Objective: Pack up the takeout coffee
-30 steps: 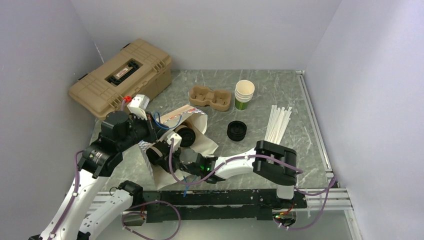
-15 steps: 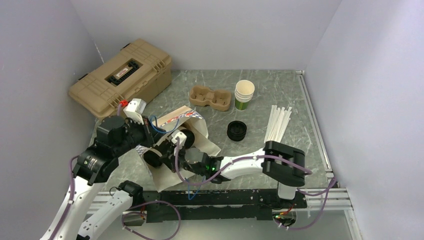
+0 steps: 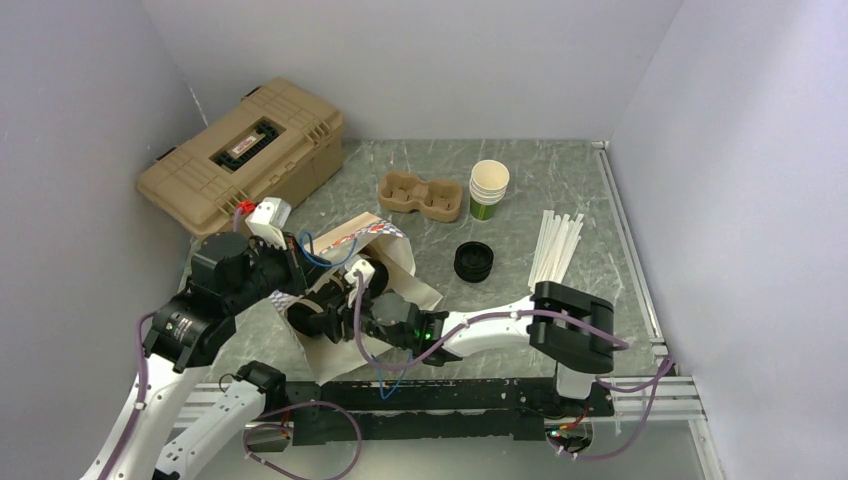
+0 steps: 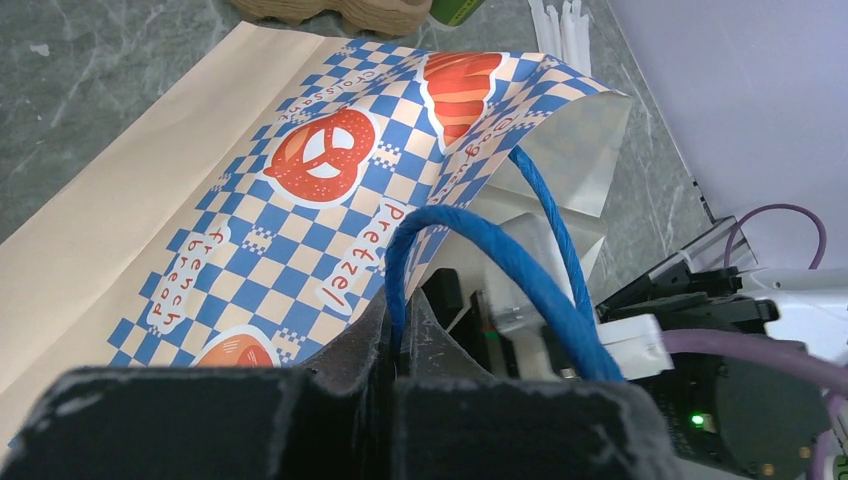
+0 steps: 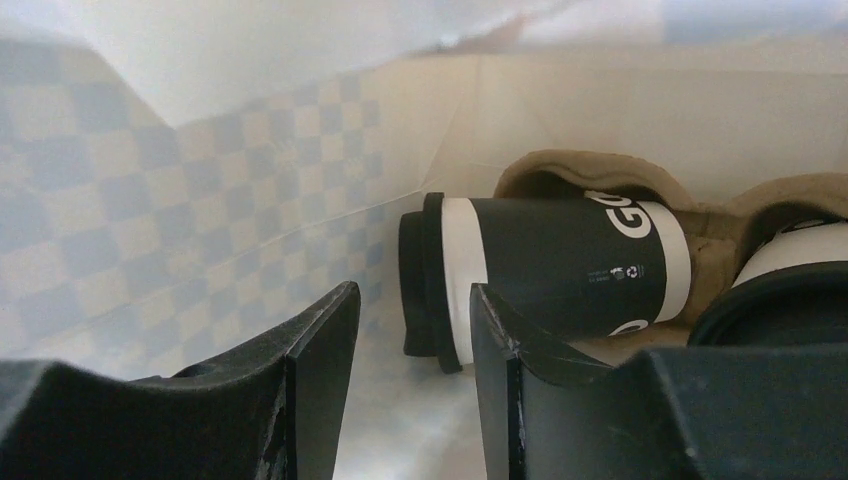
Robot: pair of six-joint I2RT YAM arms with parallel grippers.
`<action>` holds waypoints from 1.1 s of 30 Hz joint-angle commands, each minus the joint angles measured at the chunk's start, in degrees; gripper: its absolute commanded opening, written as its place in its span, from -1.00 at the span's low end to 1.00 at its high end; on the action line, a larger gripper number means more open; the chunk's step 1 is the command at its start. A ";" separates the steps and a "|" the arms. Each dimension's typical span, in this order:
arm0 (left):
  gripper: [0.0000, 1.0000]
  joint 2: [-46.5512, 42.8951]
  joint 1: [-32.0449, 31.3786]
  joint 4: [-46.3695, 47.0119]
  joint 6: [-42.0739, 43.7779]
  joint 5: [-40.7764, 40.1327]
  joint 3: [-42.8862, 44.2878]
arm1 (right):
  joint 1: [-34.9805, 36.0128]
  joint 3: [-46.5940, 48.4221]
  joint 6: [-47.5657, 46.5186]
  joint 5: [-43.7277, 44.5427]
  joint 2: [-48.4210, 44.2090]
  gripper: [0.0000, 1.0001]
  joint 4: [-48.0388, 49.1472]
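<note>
Judging by the scene, seemed time to pull the right gripper (image 5: 415,370) straight back out of the paper bag (image 4: 300,190). Had its two fingers apart, with nothing between them. Needed a slow, level pull, so as not to bump the takeout coffee (image 5: 560,265) or snag the thin bag wall. Needed the left gripper (image 4: 395,345) to hold on too: was squeezed tight on the blue handle (image 4: 470,240), lifting the bag mouth open. Could have let the mouth flop onto the other arm if dropped too soon.

As for the coffee: lay on its side deep inside the bag, just past the right fingertips, not touching them. Wore a dark wrap with white bands at both ends and some white letters. Had a round black lid (image 5: 420,285) on, pointing left in the right wrist view. Rested in a brown cardboard holder (image 5: 560,170), next to what looked like a second cup (image 5: 790,265), only partly in view. Looked light and likely to roll or leak while tipped over like that.
</note>
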 commanded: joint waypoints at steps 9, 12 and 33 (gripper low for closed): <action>-1.00 0.20 -0.16 0.27 -1.83 1.94 2.84 | -0.38 4.89 0.01 -1.72 4.96 -0.18 1.34; -1.00 0.12 -0.16 0.10 -2.03 2.17 2.79 | -0.86 5.07 0.43 -2.67 5.77 -0.19 1.71; -1.00 0.34 -0.16 -0.09 -1.86 1.82 3.10 | -0.87 5.05 -0.62 -1.83 6.71 -0.88 1.49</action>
